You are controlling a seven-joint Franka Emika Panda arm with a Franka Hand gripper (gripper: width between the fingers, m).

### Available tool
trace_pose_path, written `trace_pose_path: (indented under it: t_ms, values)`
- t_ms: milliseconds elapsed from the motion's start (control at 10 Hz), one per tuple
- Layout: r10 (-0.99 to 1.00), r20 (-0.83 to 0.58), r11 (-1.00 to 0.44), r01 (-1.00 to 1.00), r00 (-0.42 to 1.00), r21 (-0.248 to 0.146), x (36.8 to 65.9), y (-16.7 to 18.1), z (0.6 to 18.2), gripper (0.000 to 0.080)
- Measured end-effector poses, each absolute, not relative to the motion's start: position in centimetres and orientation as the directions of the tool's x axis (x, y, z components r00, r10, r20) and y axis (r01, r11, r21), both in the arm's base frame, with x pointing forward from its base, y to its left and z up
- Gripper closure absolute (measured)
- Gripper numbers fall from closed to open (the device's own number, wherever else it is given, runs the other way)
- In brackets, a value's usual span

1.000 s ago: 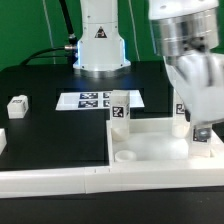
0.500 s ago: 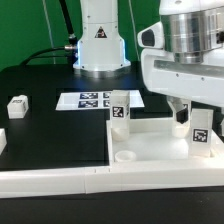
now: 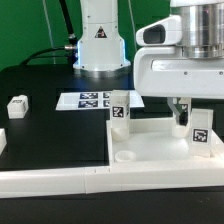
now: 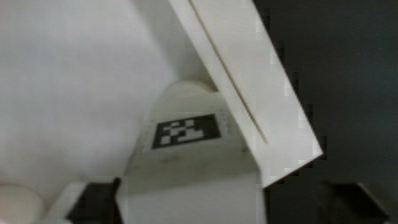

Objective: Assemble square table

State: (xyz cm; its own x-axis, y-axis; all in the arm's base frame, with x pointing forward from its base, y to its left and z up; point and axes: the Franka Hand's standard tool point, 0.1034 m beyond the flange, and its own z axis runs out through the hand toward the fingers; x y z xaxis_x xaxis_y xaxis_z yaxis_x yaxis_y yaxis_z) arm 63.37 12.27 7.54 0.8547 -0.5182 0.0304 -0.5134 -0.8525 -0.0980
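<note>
White square top carries three upright tagged leg posts; tool's grip unclear

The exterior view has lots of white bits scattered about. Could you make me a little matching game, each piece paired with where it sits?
Things:
1. leg post
2. second leg post
3. small white tagged block
4. marker board

Places:
A. flat on the black table before the robot's base
B. upright at the square top's far corner on the exterior view's left
C. alone at the exterior view's far left
D. upright under the gripper, exterior view's right

Pairs: 1-B, 2-D, 3-C, 4-A
</note>
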Motion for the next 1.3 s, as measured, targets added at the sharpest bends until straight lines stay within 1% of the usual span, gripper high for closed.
trace_pose_path:
  t_ms: [100,200,300,500,600,700,800,900,1000,1100,1200,1300]
  values:
    - [-0.57,0.024,-0.819,-0.565,0.821,-0.098,63.34,12.15,7.51,0.0451]
    - [-0.641,0.012,-0.765,-0.637,0.768,-0.092,63.16,11.77,7.36,0.0451]
    - [-0.699,0.004,-0.713,-0.696,0.715,-0.091,63.12,11.75,7.34,0.0501]
    - [-0.772,-0.007,-0.633,-0.769,0.636,-0.091,63.11,11.63,7.31,0.0501]
    - [-0.872,-0.037,-0.483,-0.871,0.488,-0.093,63.11,11.3,7.3,0.0502]
    - [-0.955,-0.082,-0.278,-0.957,0.285,-0.087,62.96,11.34,7.22,0.0502]
    - [-0.987,-0.139,-0.074,-0.994,0.084,-0.076,62.82,11.69,7.11,0.0504]
    - [-0.977,-0.188,0.113,-0.992,-0.099,-0.063,62.93,12.01,7.12,0.0504]
    - [-0.954,-0.206,0.234,-0.971,-0.219,-0.049,62.94,12.12,7.16,0.0505]
    - [-0.937,-0.209,0.293,-0.956,-0.279,-0.038,62.94,12.1,7.15,0.0505]
    - [-0.929,-0.208,0.318,-0.948,-0.305,-0.029,62.89,11.98,7.09,0.0505]
    - [-0.919,-0.209,0.346,-0.938,-0.334,-0.023,62.87,12.05,7.07,0.0411]
